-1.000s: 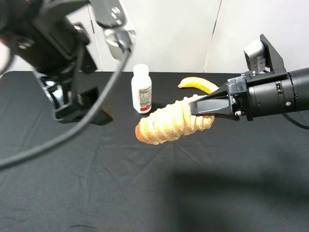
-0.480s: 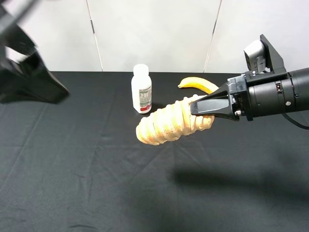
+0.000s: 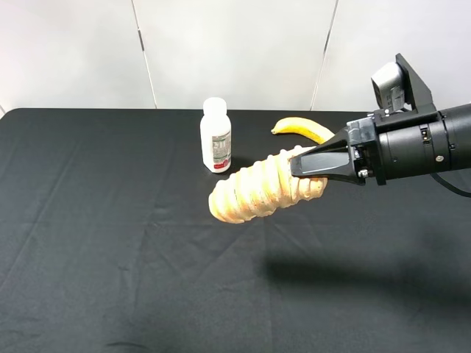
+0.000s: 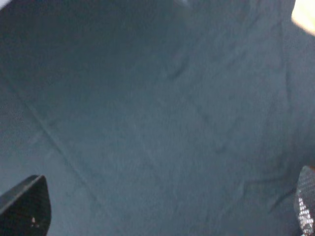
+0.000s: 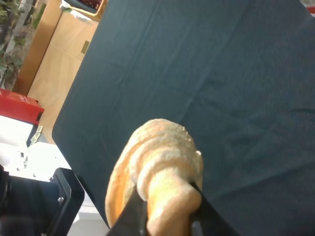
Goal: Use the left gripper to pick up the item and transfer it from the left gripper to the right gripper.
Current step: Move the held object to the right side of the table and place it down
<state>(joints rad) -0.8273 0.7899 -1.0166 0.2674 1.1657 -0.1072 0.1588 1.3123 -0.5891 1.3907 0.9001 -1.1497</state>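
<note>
The tan ridged roll [image 3: 254,193] hangs in the air above the black table, held at its right end by my right gripper [image 3: 307,166], whose long black jaws are shut on it. In the right wrist view the roll [image 5: 157,167] sticks out from between the jaws toward the table. My left gripper is out of the exterior high view. In the left wrist view its two fingertips [image 4: 27,209] sit far apart at the corners, so my left gripper [image 4: 165,211] is open and empty over bare cloth. A pale patch [image 4: 306,14] at that view's corner may be the roll.
A white bottle [image 3: 215,136] stands upright at the back middle of the table. A yellow banana [image 3: 300,129] lies to its right, behind the roll. The black cloth [image 3: 110,257] covers the table. The right wrist view shows the table's edge, with a red box [image 5: 17,105] beyond it.
The left arm has pulled away to the left and left the exterior high view. The right gripper and the roll have stayed where they were.
</note>
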